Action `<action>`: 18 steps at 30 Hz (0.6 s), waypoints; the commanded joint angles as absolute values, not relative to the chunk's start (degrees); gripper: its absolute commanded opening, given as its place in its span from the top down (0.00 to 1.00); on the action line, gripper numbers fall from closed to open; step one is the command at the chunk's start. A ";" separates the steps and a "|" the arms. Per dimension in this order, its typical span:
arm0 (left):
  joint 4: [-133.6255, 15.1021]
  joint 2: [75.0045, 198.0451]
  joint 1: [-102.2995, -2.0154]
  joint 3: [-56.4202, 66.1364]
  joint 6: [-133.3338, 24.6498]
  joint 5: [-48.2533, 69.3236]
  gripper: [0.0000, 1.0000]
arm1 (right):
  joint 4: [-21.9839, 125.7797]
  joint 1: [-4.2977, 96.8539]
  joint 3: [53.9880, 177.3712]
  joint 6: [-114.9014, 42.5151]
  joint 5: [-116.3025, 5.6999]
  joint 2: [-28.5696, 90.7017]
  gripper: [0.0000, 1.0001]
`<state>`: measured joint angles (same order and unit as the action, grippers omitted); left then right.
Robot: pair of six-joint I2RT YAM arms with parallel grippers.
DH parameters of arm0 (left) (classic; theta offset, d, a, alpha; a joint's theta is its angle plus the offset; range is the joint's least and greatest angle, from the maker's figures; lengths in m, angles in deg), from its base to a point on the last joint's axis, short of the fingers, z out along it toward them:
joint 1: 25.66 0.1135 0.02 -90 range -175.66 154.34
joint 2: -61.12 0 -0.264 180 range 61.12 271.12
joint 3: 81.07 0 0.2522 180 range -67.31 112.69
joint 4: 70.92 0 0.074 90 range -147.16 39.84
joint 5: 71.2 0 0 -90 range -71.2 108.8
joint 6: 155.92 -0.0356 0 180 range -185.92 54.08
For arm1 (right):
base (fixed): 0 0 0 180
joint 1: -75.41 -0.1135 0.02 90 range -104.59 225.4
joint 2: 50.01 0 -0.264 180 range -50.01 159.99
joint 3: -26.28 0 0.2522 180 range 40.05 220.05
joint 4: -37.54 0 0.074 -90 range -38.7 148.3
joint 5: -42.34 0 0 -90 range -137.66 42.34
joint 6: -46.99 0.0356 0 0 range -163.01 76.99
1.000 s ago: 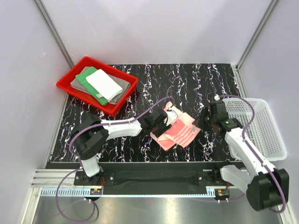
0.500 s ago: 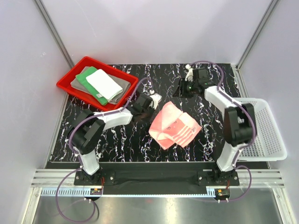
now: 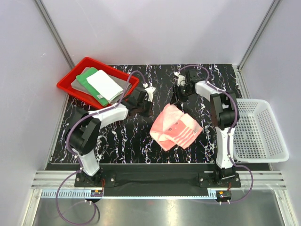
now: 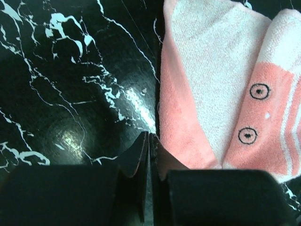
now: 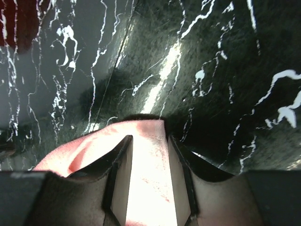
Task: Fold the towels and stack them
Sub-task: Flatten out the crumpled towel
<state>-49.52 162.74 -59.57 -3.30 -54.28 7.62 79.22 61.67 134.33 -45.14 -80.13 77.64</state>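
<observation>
The salmon-pink towel [image 3: 176,126] lies folded on the black marbled table [image 3: 117,141]. My left gripper [image 3: 146,108] is shut and empty, just left of the towel's far left edge; in the left wrist view the gripper [image 4: 149,136] sits beside the towel [image 4: 211,80]. My right gripper [image 3: 180,100] is open above the towel's far corner; in the right wrist view the gripper [image 5: 149,137] has pink cloth [image 5: 146,160] showing between its spread fingers. The grey towel [image 3: 125,84], green towel [image 3: 86,80] and white towel [image 3: 104,84] lie stacked in the red tray.
The red tray [image 3: 66,87] stands at the far left of the table. A white mesh basket [image 3: 261,127] sits at the right edge. Grey walls close in the back and both sides.
A second ago both grippers were at the pink towel. The towel still lies flat; the left gripper has drawn back to its left, and the right gripper has swung to its far corner.
</observation>
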 commanded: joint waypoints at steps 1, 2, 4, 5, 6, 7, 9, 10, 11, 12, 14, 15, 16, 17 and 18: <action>-48.81 157.20 -61.42 -2.35 -54.49 8.15 0.88 | 84.08 61.43 138.39 -48.63 -78.44 79.01 0.57; -48.37 156.31 -62.21 -2.88 -55.02 9.21 0.85 | 84.43 61.26 138.31 -48.55 -77.12 79.01 0.57; -47.58 154.38 -63.88 -4.20 -56.25 11.40 0.77 | 86.28 61.26 138.74 -48.89 -75.70 79.18 0.57; -47.14 153.85 -65.80 -5.51 -56.60 13.07 0.67 | 86.72 61.25 139.01 -48.98 -75.26 79.71 0.57; -46.96 153.50 -66.78 -6.22 -57.48 13.95 0.65 | 88.03 61.25 139.88 -49.07 -75.00 80.15 0.59; -47.05 152.71 -67.92 -7.10 -57.92 14.83 0.65 | 88.74 61.25 140.50 -49.33 -75.43 80.67 0.59; -47.75 152.18 -70.74 -9.65 -58.54 18.00 0.62 | 90.06 61.17 141.38 -49.69 -75.78 81.73 0.62; -47.58 152.43 -71.62 -10.26 -58.54 20.09 0.61 | 90.15 61.34 141.38 -49.60 -75.79 81.56 0.63; -47.32 152.70 -71.97 -10.53 -58.54 20.81 0.60 | 89.89 61.26 140.86 -49.60 -76.13 81.38 0.64; -47.14 153.31 -72.24 -11.32 -58.54 21.43 0.60 | 89.45 61.17 140.42 -49.43 -76.66 81.29 0.65; -47.83 153.58 -72.68 -12.37 -58.45 23.62 0.58 | 88.66 60.99 139.80 -48.99 -78.15 81.12 0.65; -48.19 153.67 -72.85 -13.60 -58.71 23.98 0.56 | 88.66 60.64 139.63 -48.98 -78.16 81.12 0.66; -48.63 153.67 -73.12 -14.04 -58.80 24.33 0.55 | 89.00 60.38 139.71 -49.07 -77.90 81.29 0.65; -49.42 153.75 -73.73 -14.40 -58.89 24.77 0.53 | 89.36 60.20 139.63 -49.16 -77.72 81.55 0.65; -49.77 153.84 -74.00 -14.75 -59.33 25.21 0.52 | 89.36 60.03 139.45 -48.99 -77.63 81.47 0.64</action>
<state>-46.20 153.56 -73.14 -13.86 -57.91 20.64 87.22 61.47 139.88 -47.98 -77.64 80.11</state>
